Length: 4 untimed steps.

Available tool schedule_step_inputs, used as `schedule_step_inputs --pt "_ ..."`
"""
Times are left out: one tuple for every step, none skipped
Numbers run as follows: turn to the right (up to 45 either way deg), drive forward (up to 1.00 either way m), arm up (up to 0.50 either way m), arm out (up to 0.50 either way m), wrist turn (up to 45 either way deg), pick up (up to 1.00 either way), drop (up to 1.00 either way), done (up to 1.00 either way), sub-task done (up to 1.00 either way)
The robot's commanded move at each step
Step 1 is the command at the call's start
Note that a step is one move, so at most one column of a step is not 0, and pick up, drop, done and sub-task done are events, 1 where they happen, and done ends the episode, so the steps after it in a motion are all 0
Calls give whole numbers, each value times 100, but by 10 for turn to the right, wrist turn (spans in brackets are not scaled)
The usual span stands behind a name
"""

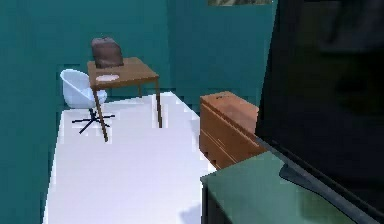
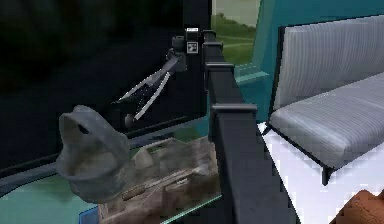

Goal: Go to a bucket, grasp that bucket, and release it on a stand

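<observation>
Arm (image 2: 238, 150) rises up arm side view's lower middle; grey bucket (image 2: 90, 150) just left of it, over or on green stand (image 1: 262, 188) top, cannot tell which; brownish flat clutter (image 2: 175, 172) just beside bucket; gripper (image 2: 128, 108) just above bucket, fingers angled down toward it; finger spread cannot tell, nor whether bucket is held; black screen (image 2: 80, 50) behind; grey sofa (image 2: 330, 90) farther off. Judgement: bucket at stand, so step likely release; next move calls for setting it down clear of clutter and screen.
</observation>
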Motion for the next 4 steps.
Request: schedule_step_inputs --pt "0 0 0 -10 0 0 0 0 0" --pt "0 0 0 -38 0 0 0 0 0" --pt "-210 0 0 0 0 0 0 0 0" --pt "0 0 0 10 0 0 0 0 0"
